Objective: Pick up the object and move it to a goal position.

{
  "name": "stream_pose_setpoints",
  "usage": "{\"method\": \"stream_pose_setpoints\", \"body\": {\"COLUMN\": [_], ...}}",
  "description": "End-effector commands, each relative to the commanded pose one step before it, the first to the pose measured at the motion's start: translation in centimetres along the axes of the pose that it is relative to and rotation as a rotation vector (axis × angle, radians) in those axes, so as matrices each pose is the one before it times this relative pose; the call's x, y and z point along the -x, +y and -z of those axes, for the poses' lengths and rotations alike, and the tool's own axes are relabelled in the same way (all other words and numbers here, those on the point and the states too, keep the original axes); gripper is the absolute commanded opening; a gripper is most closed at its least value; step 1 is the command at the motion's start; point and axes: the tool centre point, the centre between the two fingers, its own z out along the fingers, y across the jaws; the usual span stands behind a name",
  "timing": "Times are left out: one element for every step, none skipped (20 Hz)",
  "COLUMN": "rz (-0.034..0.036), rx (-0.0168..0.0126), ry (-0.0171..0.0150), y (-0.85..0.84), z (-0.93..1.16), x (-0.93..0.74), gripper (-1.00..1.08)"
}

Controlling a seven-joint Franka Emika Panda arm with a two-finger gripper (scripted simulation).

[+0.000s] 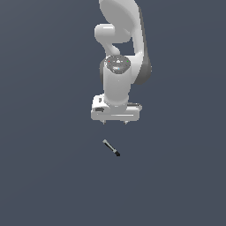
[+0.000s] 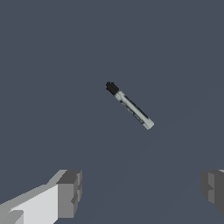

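The object is a tiny pen-like rod (image 1: 111, 148) with a grey shaft and a black tip. It lies flat on the dark grey floor, slanted, black tip toward the exterior view's right. My gripper (image 1: 114, 122) hangs above and a little behind it, pointing down, clear of it. The wrist view shows the rod (image 2: 129, 105) lying apart from my gripper (image 2: 142, 188). The two fingers (image 2: 70, 192) stand wide apart with nothing between them, so the gripper is open and empty.
The white arm (image 1: 121, 53) rises behind the gripper in the exterior view. The plain dark grey floor (image 1: 44, 176) surrounds the rod. No goal marker shows.
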Motion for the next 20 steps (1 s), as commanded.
{"method": "stream_pose_setpoints", "body": {"rz": [0.0,0.00098,0.00259,0.00435,0.00596,0.00747,0.00699,0.00513,0.00329,0.00147,0.0,-0.00139,0.00086,0.00249,0.00408,0.0053,0.00654,0.00779,0.00905,0.01027], "rx": [0.0,-0.0007,-0.00194,-0.00328,-0.00456,-0.00583,-0.0056,-0.00425,-0.00286,-0.00141,0.0,0.00131,0.00053,0.00003,0.00005,0.00016,0.0003,0.00042,0.00052,0.00059], "ry": [0.0,0.00097,0.00259,0.00436,0.00598,0.00752,0.0071,0.0053,0.00353,0.00173,0.0,-0.0016,-0.00064,-0.00001,-0.00001,-0.00013,-0.00031,-0.00047,-0.0006,-0.00072], "y": [0.001,-0.086,-0.237,-0.395,-0.547,-0.695,-0.663,-0.5,-0.334,-0.165,-0.008,0.159,0.052,0.016,0.0,0.018,0.034,0.049,0.063,0.077], "z": [0.0,0.039,0.101,0.173,0.237,0.298,0.282,0.211,0.142,0.07,0.004,-0.069,-0.041,-0.028,-0.045,-0.066,-0.088,-0.11,-0.131,-0.151], "x": [0.0,-0.028,-0.084,-0.135,-0.185,-0.231,-0.218,-0.162,-0.106,-0.052,0.005,0.041,0.006,-0.022,-0.037,-0.046,-0.053,-0.06,-0.068,-0.076], "gripper": [1.0,1.0,1.0,1.0,1.0,1.0,1.0,1.0,1.0,1.0,1.0,1.0,1.0,1.0,1.0,1.0,1.0,1.0,1.0,1.0]}}
